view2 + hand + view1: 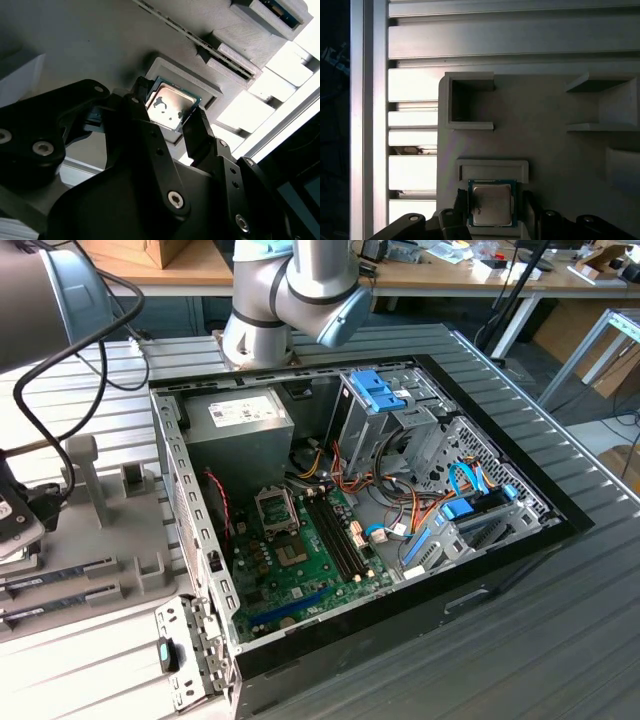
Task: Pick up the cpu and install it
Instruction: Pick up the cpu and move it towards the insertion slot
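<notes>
The cpu (492, 204) is a small square chip with a silver top and a thin green rim. It lies flat in a shallow recess of the pale grey holder fixture (555, 150). In both wrist views my gripper (494, 207) straddles it, one black finger (134, 102) at one edge and the other finger (197, 122) at the opposite edge. The jaws stand open, close to the cpu's (170, 106) sides. In the exterior view the motherboard's empty socket frame (275, 508) sits inside the open computer case (500, 570).
The holder fixture (95, 520) stands at the exterior view's left of the case, with long memory sticks (60, 578) slotted in it. A big grey box with a white label (238, 420), drive cages (385, 405) and cable bundles fill the case. The arm's base (290, 290) rises behind it.
</notes>
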`<state>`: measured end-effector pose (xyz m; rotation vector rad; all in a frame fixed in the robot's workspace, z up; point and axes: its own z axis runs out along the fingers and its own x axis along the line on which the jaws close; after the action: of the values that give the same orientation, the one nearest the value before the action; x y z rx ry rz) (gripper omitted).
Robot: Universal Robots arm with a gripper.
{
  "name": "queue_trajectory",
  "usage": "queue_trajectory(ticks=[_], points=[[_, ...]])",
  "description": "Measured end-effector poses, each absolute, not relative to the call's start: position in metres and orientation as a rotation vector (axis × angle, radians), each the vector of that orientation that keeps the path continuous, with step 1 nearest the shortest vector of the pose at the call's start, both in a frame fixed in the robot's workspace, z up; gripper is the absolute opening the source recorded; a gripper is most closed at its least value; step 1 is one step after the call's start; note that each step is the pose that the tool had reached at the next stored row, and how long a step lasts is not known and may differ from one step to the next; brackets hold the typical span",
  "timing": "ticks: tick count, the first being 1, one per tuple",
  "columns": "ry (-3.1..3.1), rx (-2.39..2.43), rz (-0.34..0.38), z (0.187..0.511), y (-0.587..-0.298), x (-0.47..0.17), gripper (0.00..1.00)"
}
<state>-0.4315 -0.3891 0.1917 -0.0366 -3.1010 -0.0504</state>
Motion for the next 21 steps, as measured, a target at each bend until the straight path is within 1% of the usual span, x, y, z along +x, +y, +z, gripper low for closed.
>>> queue_trajectory(ticks=[14, 15, 16, 21], points=[[-3.101, -0.037, -0.050, 0.1907, -0.3889, -0.4315, 0.56], [-3.101, -0.037, -0.050, 0.1907, -0.3889, -0.4315, 0.55], [-3.101, -0.037, -0.050, 0.1907, -0.3889, -0.4315, 0.48], [-3.101, -0.037, -0.050, 0.1907, -0.3889, -0.4315, 0.47]])
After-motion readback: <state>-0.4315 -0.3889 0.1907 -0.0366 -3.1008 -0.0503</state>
